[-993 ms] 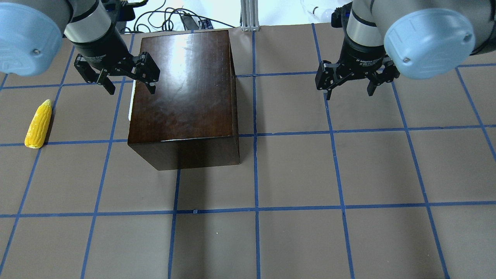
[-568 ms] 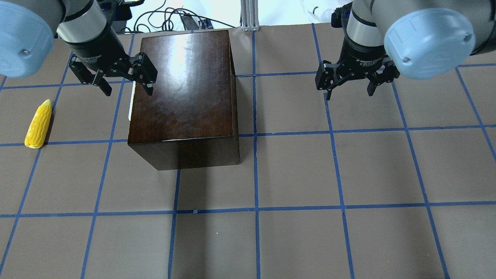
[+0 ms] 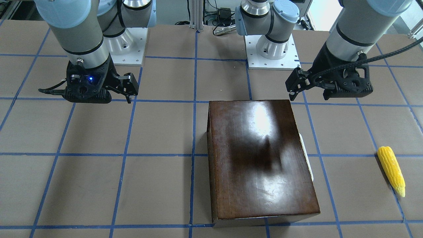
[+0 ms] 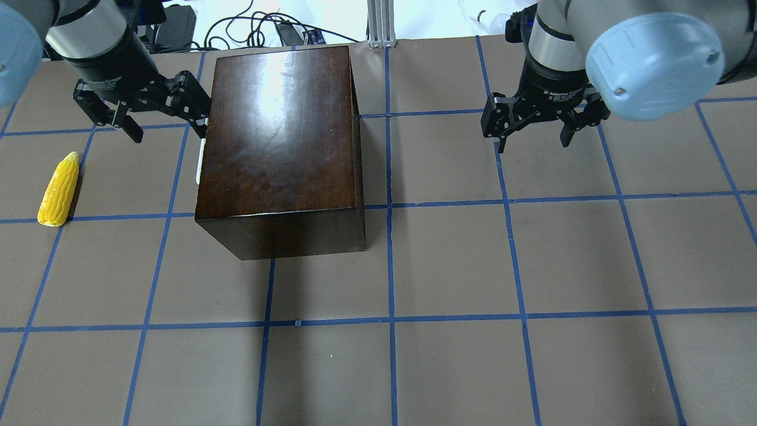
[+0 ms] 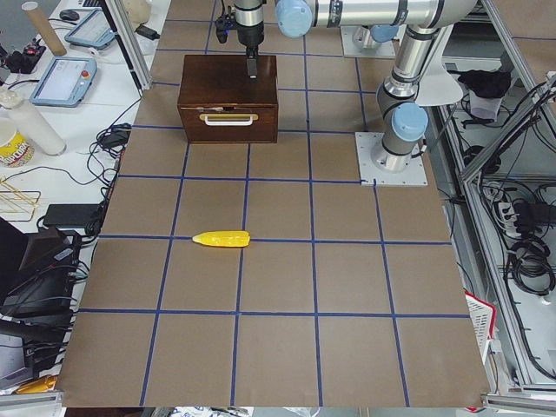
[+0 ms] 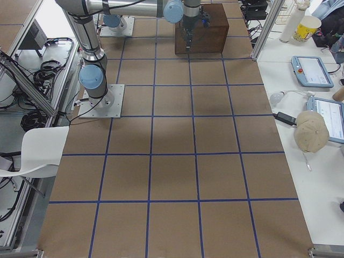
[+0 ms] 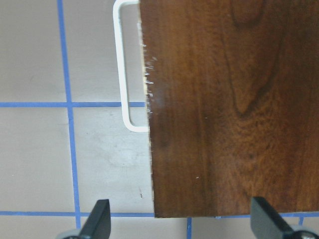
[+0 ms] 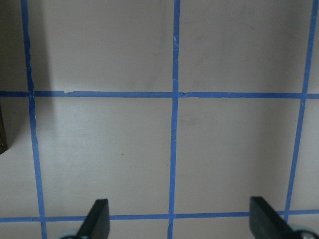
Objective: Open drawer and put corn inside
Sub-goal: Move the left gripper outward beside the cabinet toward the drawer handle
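The dark-brown box [image 4: 278, 148] stands on the table left of centre. Its drawer is shut, and its front panel with the white handle [image 5: 228, 119] faces the table's left end. The handle also shows in the overhead view [image 4: 201, 155] and the left wrist view [image 7: 122, 69]. The yellow corn [image 4: 59, 189] lies on the table left of the box, apart from it, and also shows in the front-facing view [image 3: 391, 170]. My left gripper [image 4: 168, 127] is open and empty above the box's handle-side edge [image 7: 180, 221]. My right gripper [image 4: 532, 142] is open and empty over bare table right of the box.
The brown table cover carries a blue tape grid [image 4: 390, 266]. Cables and an aluminium post [image 4: 381, 23] sit at the back edge. The arm bases [image 3: 271, 49] stand at the table's front edge. A bench with tablets [image 5: 65, 78] runs along the table's back edge.
My left gripper has moved left, from over the box's top to its handle-side edge. The right arm, box and corn have not moved.
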Action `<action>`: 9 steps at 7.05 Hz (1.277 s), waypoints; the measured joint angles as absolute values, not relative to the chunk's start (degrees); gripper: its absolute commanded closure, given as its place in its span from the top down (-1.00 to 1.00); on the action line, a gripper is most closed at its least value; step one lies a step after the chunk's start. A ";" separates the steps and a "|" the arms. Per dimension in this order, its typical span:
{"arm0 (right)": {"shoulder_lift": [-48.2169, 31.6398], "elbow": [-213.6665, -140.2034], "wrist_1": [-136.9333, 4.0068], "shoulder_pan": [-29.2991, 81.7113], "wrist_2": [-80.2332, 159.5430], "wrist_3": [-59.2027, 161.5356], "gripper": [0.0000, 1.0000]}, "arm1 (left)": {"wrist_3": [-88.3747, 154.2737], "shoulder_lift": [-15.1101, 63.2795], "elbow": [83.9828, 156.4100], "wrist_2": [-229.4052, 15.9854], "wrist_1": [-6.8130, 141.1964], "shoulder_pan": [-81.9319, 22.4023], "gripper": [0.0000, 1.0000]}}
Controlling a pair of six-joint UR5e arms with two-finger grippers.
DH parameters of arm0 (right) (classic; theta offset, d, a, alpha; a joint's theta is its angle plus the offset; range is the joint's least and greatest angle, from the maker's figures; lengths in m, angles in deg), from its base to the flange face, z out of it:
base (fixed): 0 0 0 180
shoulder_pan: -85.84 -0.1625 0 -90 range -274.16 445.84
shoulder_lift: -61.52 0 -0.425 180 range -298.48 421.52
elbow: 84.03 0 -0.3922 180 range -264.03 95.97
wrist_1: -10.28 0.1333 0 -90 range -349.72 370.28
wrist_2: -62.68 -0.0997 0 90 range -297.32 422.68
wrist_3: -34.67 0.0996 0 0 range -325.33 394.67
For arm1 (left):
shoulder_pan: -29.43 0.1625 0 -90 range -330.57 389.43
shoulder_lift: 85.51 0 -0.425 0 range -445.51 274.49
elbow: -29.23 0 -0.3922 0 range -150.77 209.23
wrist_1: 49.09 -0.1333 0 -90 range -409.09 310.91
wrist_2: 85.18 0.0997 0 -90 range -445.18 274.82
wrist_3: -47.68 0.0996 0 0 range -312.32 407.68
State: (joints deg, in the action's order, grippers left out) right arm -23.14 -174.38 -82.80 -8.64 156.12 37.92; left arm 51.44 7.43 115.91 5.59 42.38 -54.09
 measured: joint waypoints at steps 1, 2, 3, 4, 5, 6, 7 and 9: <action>-23.17 -174.38 -82.80 -8.65 156.14 37.92 1.00 | 51.70 7.03 115.85 5.58 42.44 -52.93 1.00; -23.17 -174.38 -82.79 -8.64 156.13 37.92 1.00 | 52.04 6.86 115.79 5.45 42.39 -51.36 1.00; -23.17 -174.38 -82.79 -8.64 156.11 37.92 1.00 | 53.76 6.95 115.75 5.22 42.21 -49.04 1.00; -23.18 -174.38 -82.79 -8.64 156.12 37.92 1.00 | 57.27 7.38 115.50 4.75 41.95 -46.55 1.00; -23.19 -174.38 -82.79 -8.64 156.16 37.92 1.00 | 60.68 8.05 115.03 3.98 41.78 -44.62 1.00; -23.20 -174.38 -82.81 -8.65 156.18 37.92 1.00 | 64.31 8.92 114.64 3.40 41.58 -42.66 1.00; -23.20 -174.38 -82.83 -8.64 156.19 37.92 1.00 | 67.53 10.04 114.58 2.68 41.35 -40.68 1.00; -23.16 -174.38 -82.84 -8.64 156.18 37.92 1.00 | 70.07 13.05 114.97 0.07 39.57 -38.59 1.00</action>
